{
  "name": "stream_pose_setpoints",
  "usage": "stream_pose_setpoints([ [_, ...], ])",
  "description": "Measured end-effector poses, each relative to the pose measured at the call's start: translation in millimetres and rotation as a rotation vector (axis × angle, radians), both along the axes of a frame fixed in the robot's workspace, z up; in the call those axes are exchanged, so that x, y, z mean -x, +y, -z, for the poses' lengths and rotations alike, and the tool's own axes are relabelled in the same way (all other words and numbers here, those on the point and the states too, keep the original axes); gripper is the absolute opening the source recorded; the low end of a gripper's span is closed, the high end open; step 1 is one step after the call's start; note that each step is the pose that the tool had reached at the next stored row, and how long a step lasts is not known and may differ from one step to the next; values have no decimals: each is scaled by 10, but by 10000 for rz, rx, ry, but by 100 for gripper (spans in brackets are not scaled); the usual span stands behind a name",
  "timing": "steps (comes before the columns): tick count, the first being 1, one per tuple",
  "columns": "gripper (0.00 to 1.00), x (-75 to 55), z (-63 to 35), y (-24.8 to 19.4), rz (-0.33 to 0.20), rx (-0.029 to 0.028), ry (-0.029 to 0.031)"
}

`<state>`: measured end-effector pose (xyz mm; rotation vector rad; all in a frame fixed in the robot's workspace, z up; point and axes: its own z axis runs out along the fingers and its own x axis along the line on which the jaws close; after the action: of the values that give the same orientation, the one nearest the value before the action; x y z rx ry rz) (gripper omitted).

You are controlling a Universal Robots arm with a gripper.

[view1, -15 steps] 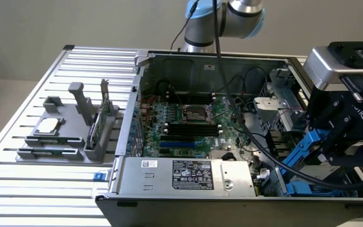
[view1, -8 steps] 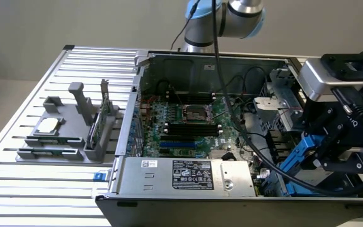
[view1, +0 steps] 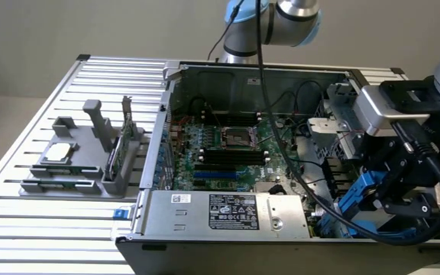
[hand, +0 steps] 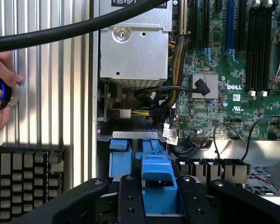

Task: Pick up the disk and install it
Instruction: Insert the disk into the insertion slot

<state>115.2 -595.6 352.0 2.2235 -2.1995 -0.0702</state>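
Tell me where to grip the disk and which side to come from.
Grip the disk by the narrow blue carrier end, one jaw on each side, coming end-on along its length. The blue end fits between the jaws, and the gripper holds it that way now.

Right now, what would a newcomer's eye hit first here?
The open case sits mid-table in the exterior view, its motherboard exposed. At the exterior view's right the gripper is low in the case, shut on the disk by its blue carrier. In the wrist view a hand holding something blue sits beside the case, over the slatted table.
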Motion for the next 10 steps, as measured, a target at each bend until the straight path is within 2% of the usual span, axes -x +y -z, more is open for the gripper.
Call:
stream_pose_setpoints([
  [6, 33, 5, 94, 0, -62, -1, -18],
  [10, 34, 5, 121, 0, -92, -1, -33],
])
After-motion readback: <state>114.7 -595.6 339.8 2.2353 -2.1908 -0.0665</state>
